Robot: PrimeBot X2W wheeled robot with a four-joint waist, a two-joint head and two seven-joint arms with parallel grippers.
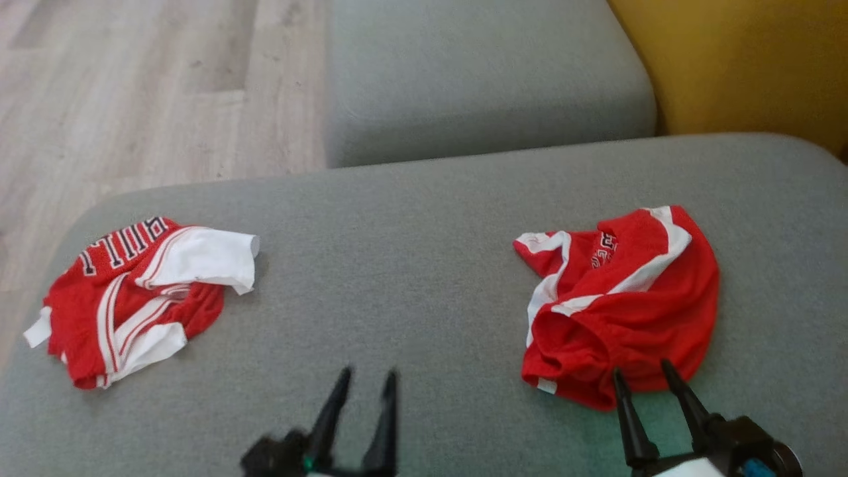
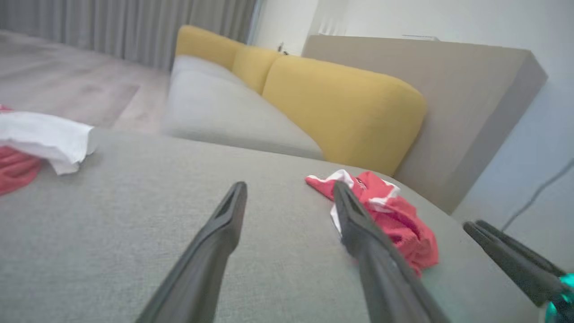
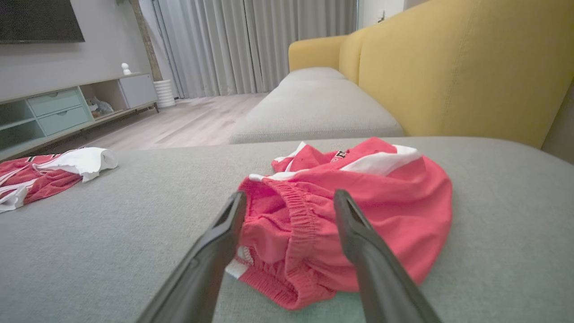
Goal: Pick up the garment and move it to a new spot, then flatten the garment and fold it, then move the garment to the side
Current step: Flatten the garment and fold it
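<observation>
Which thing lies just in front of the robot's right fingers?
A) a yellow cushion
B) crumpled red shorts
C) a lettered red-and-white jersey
B: the red shorts lie bunched on the grey cushion directly ahead of the open right fingers, waistband toward them.

Location, as I see it: home living room. Yellow-backed grey sofa [image 3: 448, 67], floor-length curtains [image 3: 251, 45], wall television [image 3: 40, 20], low media cabinet [image 3: 58, 112], wood floor [image 3: 188, 121].

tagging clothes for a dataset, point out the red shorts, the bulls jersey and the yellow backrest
red shorts [image 1: 636, 311], head view, middle of the red fabric
bulls jersey [image 1: 142, 301], head view, middle, by the striped trim
yellow backrest [image 3: 448, 67], right wrist view, its front face
</observation>
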